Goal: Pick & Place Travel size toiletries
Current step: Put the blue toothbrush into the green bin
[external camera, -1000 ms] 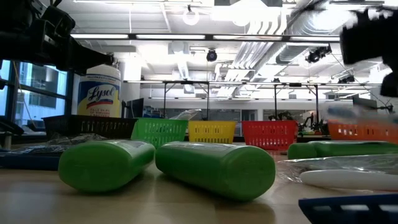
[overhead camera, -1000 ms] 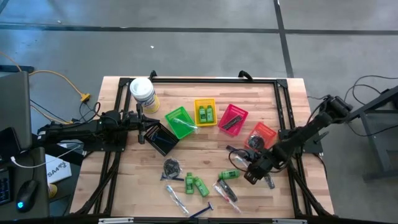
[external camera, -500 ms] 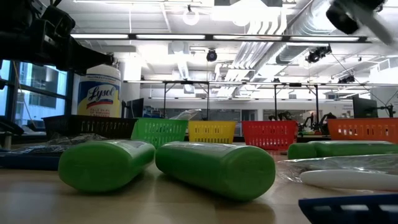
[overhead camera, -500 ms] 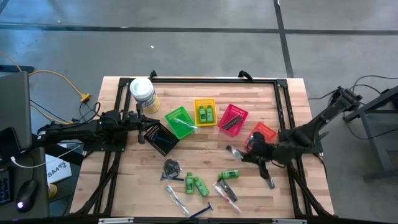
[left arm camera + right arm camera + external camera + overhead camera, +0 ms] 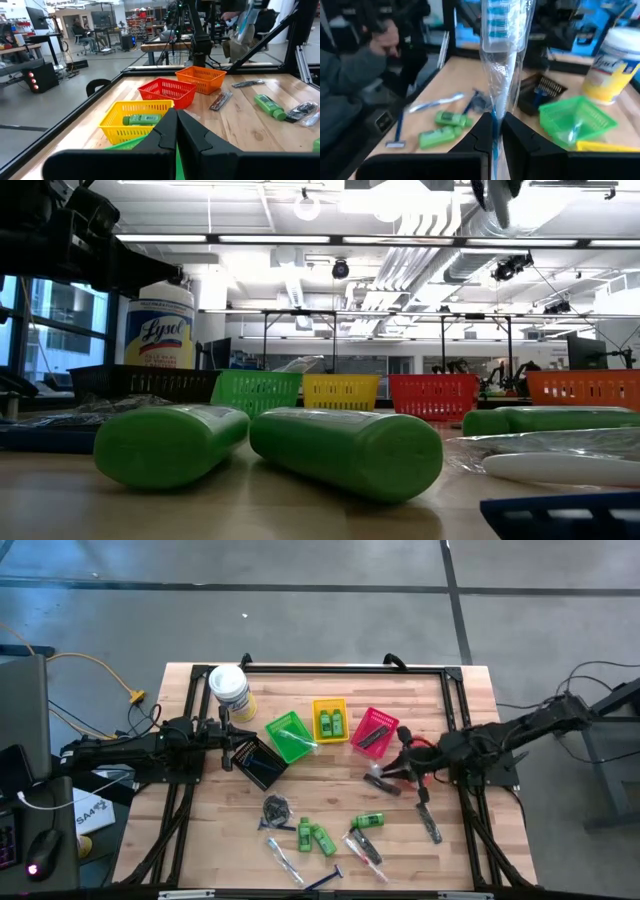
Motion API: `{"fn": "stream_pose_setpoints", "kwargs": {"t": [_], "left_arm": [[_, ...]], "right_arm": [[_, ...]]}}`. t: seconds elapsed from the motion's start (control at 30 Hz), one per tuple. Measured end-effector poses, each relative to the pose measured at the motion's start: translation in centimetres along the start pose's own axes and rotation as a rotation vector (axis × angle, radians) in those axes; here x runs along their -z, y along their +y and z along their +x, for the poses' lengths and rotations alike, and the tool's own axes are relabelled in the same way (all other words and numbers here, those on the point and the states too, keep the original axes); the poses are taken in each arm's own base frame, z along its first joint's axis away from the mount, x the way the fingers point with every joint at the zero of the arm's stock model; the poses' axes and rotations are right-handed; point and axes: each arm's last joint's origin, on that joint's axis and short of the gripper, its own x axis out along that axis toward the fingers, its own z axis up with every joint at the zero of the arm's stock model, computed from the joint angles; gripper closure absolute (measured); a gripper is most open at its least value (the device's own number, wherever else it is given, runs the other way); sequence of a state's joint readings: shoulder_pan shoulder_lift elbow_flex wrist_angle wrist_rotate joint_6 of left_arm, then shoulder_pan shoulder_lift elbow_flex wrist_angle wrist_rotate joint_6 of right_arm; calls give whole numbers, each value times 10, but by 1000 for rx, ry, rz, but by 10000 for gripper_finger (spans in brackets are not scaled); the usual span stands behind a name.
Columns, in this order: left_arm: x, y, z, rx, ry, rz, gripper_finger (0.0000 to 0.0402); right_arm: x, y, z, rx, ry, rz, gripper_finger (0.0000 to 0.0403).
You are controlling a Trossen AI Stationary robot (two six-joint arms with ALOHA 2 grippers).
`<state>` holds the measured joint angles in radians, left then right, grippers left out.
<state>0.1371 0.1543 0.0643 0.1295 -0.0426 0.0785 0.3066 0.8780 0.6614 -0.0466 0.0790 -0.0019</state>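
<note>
My right gripper (image 5: pixel 398 770) hangs above the table's right middle, in front of the red basket (image 5: pixel 374 730), shut on a slim clear tube (image 5: pixel 502 60) with a blue-and-white brush inside. On the near part of the table lie green mini bottles (image 5: pixel 312 835), more clear tubes (image 5: pixel 365 850), a dark coiled bundle (image 5: pixel 277 808), a blue razor (image 5: pixel 325 880) and a black comb (image 5: pixel 428 821). My left gripper (image 5: pixel 228 745) waits shut at the table's left, above the black basket (image 5: pixel 258 762). My right gripper pinches the clear tube near one end (image 5: pixel 495 117) between its two fingers (image 5: pixel 512 135). The tube stands roughly upright, across the fingers, and is lifted clear of the table.
Green (image 5: pixel 290 735), yellow (image 5: pixel 330 720) and red baskets stand in a row at the middle; the yellow one holds green bottles (image 5: pixel 142 119). An orange basket (image 5: pixel 202 79) sits under my right arm. A white tub (image 5: pixel 229 688) stands far left. Free wood lies between baskets and items.
My right gripper has risen from the near right of the table and gone toward the far edge and the baskets, rolling its wrist as it went. The clear tube has gone up with it, lifted clear. The black comb has stayed on the table.
</note>
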Motion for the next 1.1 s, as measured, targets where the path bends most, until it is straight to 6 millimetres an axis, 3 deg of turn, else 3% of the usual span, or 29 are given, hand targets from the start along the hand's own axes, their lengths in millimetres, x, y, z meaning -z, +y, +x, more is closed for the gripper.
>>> {"fn": "stream_pose_setpoints", "kwargs": {"t": [0.2, 0.5, 0.63, 0.87, 1.1], "left_arm": [[0, 0, 0, -1, 0, 3, 402], [0, 0, 0, -1, 0, 3, 402], [0, 0, 0, -2, 0, 3, 402], [0, 0, 0, -2, 1, 3, 402], [0, 0, 0, -2, 1, 3, 402]], "right_arm": [[17, -25, -20, 71, -73, 33, 385], [51, -28, -52, 120, -236, 79, 384], [75, -27, -55, 136, -232, 102, 383], [96, -25, -59, 140, -280, 120, 383], [103, -25, -60, 148, -281, 131, 383]]}}
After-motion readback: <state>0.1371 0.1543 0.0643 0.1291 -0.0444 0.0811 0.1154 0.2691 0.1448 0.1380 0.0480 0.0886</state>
